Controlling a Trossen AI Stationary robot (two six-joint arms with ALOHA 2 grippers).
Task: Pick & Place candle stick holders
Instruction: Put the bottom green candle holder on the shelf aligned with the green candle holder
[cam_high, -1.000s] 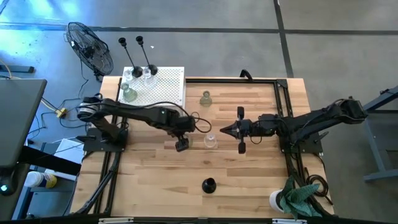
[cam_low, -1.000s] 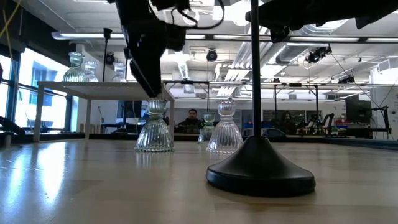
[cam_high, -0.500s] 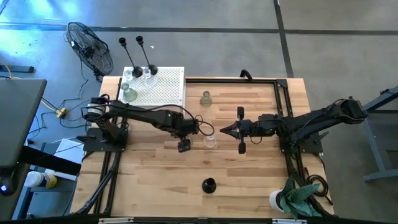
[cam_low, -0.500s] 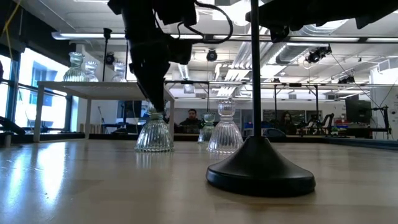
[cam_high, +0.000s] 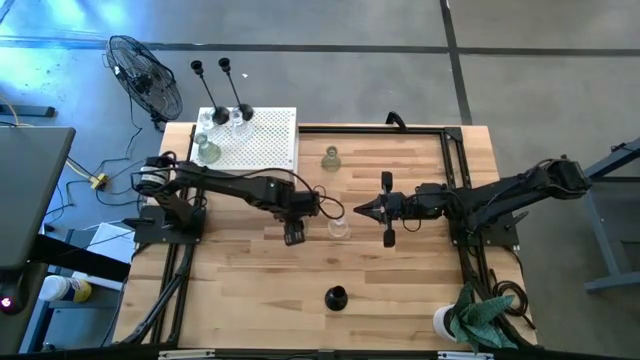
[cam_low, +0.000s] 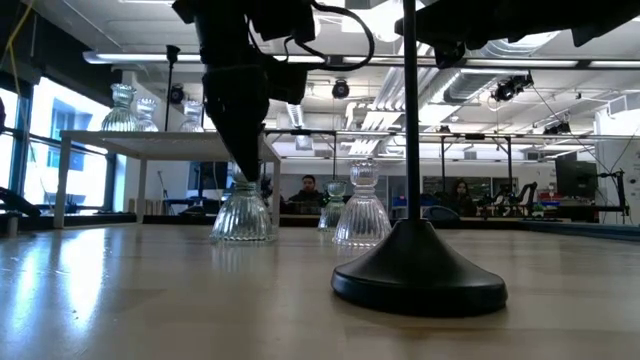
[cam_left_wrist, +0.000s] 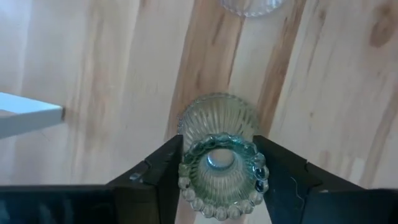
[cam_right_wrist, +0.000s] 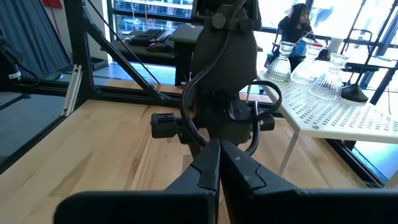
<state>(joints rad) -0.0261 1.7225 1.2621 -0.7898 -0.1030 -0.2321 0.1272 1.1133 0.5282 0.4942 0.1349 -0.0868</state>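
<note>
My left gripper (cam_high: 297, 217) points down over the table's middle and is shut on a clear ribbed glass candle holder (cam_low: 240, 212), also shown in the left wrist view (cam_left_wrist: 222, 168); in the high view the arm hides it. A second glass holder (cam_high: 339, 227) stands on its base just to the right, and a third (cam_high: 331, 158) stands farther back. A black holder (cam_high: 335, 297) with a dome base stands near the front edge. My right gripper (cam_high: 360, 210) is shut and empty, level above the table, right of the second glass holder. My left gripper pinches the glass holder's beaded top rim (cam_left_wrist: 186, 177) between its two fingers, one on each side. The fingers come from above, pointing down. The holder stands upright, its ribbed base (cam_low: 240, 228) at the table top; whether it is lifted clear I cannot tell.
A white perforated stand (cam_high: 262, 142) at the back left carries three glass holders and two tall black ones. A fan (cam_high: 145, 75) stands beyond the table. A white cup and green cloth (cam_high: 470, 318) lie at the front right. Black rails (cam_high: 455, 180) run along the sides.
My left gripper has come down over the top of the glass holder. The holder now stands a little farther toward the table's left edge than before, still upright.
</note>
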